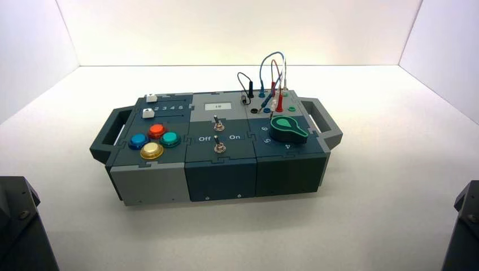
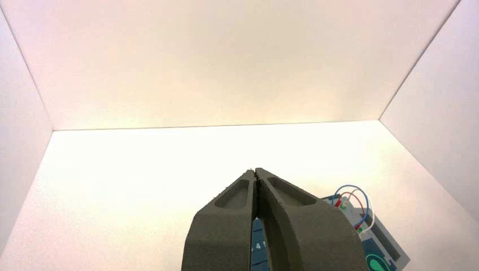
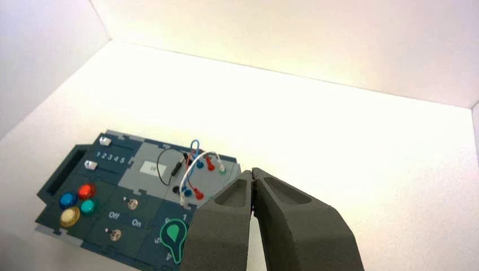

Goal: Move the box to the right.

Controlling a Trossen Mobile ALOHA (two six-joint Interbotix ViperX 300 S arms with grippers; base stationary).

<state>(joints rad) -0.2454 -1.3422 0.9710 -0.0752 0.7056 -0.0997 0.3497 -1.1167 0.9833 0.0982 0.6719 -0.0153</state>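
Box (image 1: 217,149): dark teal and grey, resting on the white table (image 1: 367,214), roughly central, slightly left of centre in the high view, turned a little so the right end sits farther back. One handle (image 1: 107,134) at the left end, another handle (image 1: 321,116) at the right end.

Left section of the box top: four round buttons in a cluster, blue button (image 1: 138,140), orange-red button (image 1: 157,131), teal button (image 1: 170,139), yellow button (image 1: 151,151). Behind the buttons: two white slider caps (image 1: 149,105) beside a row of numbers reading 1 to 5 in the right wrist view.

Middle section: small display (image 1: 218,106) at the back, two metal toggle switches (image 1: 218,134) in line, lettering "Off" and "On" between them. Lever positions not readable.

Right section: green knob (image 1: 288,127) in front, surrounded by numbers; behind it, coloured wires (image 1: 270,79) looping up from sockets, in black, blue, red and white.

Left gripper (image 2: 256,173): held above the table on the left side, away from the box, fingers pressed together at the tips, nothing between them. Only a corner of the box visible beyond it.

Right gripper (image 3: 252,173): held above and to the right of the box, clear of it, fingers pressed together at the tips, holding nothing.

Both arms visible only as dark shapes at the lower corners of the high view, left arm (image 1: 20,226) and right arm (image 1: 464,226), well apart from the box.
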